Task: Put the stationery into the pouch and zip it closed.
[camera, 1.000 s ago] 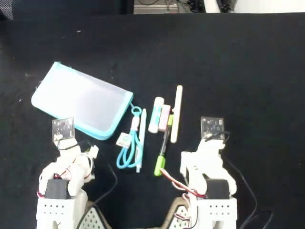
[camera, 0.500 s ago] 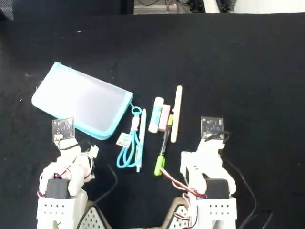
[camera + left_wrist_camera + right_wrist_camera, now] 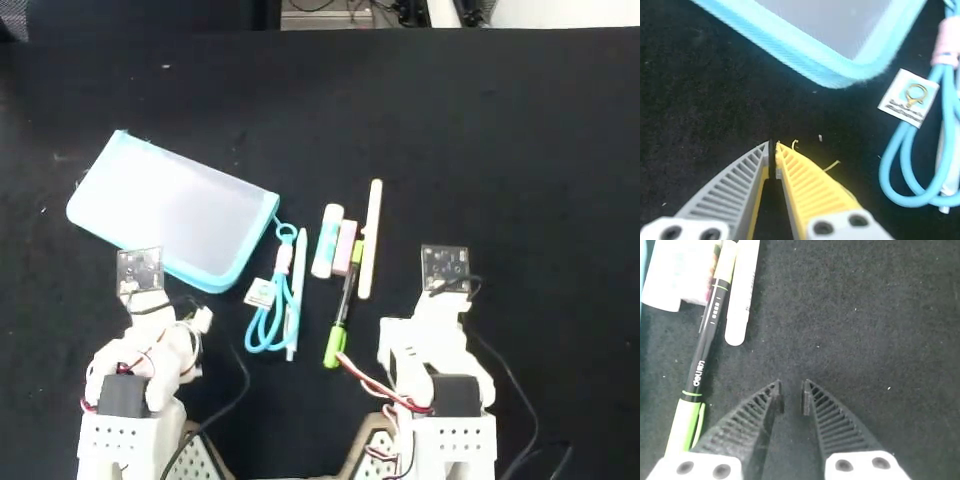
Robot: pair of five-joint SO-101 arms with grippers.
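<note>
Left gripper [image 3: 772, 150] hangs with its grey and yellow fingers pressed together on nothing, over the bare black table [image 3: 500, 150] just off the near edge of the pouch [image 3: 170, 212]. The pouch, frosted white with light-blue edging, lies flat and askew. Its far corner points away from the arms and its near right corner is turned toward the stationery.

Closest to that corner lies a small white tag [image 3: 259, 293], apart from the pouch's edging. It is joined to a looped blue cord [image 3: 268, 320] that trails from the corner toward the arms. A white pen [image 3: 296, 290] lies along the cord, on the side away from the pouch. Farther from the pouch come a white-and-teal stick [image 3: 326, 240], a pink eraser [image 3: 345, 246] touching it, and a long cream stick [image 3: 371, 238]. A black-and-green pen [image 3: 340, 320] runs from under this group toward the arms.

Farthest from the pouch — beyond the cream stick — the right gripper [image 3: 790, 396] hovers over bare table, its black fingers a narrow gap apart and holding nothing.
</note>
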